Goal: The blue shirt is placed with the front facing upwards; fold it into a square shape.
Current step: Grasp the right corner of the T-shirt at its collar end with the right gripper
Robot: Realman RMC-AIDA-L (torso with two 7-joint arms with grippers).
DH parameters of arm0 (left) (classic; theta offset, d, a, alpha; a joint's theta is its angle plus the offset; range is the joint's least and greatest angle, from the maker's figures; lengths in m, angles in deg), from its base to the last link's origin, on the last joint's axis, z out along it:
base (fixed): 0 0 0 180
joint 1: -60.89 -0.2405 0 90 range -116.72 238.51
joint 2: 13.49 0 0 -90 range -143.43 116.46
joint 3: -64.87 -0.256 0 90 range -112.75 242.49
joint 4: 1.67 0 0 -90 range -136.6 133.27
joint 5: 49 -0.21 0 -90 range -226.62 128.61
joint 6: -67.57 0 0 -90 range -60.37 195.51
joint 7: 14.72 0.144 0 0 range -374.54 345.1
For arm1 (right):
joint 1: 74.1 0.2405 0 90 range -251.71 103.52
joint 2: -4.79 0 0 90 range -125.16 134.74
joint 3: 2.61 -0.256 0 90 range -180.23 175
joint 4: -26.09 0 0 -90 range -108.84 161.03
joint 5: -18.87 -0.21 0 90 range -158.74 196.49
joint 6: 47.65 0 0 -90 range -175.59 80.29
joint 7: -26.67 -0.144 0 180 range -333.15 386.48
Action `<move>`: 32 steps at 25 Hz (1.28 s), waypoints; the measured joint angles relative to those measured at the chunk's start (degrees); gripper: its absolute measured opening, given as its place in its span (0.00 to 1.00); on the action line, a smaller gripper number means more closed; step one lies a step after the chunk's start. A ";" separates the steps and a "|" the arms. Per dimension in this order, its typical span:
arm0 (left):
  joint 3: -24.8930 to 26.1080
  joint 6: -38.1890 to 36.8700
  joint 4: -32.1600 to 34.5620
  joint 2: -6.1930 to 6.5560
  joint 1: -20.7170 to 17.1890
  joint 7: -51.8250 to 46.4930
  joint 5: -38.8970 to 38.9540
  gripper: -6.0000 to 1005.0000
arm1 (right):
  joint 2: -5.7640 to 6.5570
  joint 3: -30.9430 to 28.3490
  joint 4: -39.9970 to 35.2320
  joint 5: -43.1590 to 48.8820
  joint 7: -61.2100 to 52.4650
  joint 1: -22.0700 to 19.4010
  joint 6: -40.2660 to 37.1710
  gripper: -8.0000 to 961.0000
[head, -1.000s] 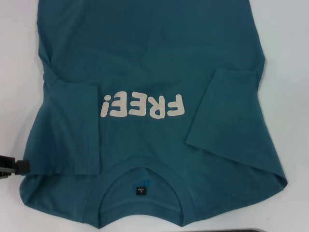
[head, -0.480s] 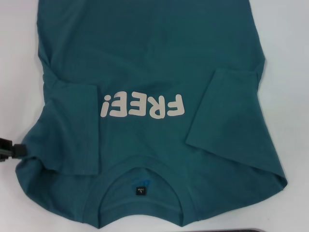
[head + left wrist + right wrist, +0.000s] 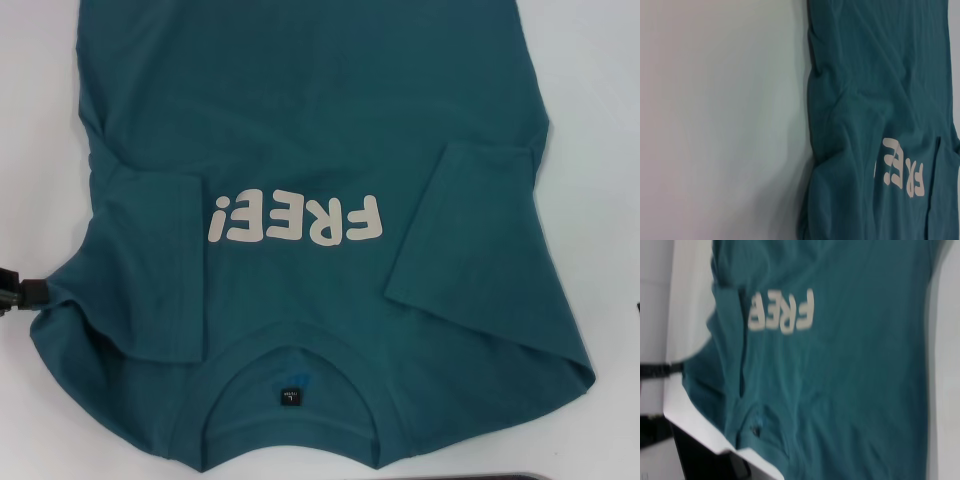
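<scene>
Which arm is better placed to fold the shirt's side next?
Probably the left: the left gripper is at the blue shirt's left shoulder edge, while the right gripper is out of the head view.

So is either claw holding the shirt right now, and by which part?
The left claw sits at the blue shirt where its left shoulder edge bunches, seemingly pinching it, but the grip can't be confirmed. The right claw isn't in view.

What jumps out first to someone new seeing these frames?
The blue shirt fills the white table, both sleeves folded in over the chest, with pale "FREE!" lettering mid-chest and the collar nearest the robot. The left gripper sits at the shirt's left shoulder edge, which is bunched there.
</scene>
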 joint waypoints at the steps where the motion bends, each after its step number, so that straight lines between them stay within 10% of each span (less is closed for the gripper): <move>1: -0.04 0.06 0.02 -0.02 0.00 -0.09 0.00 0.06 | -0.13 0.66 0.08 0.07 -0.01 0.17 0.00 0.68; 32: -0.09 0.73 0.48 0.36 -0.77 -0.09 0.00 0.06 | -4.71 5.38 0.53 8.37 3.77 1.83 5.01 0.68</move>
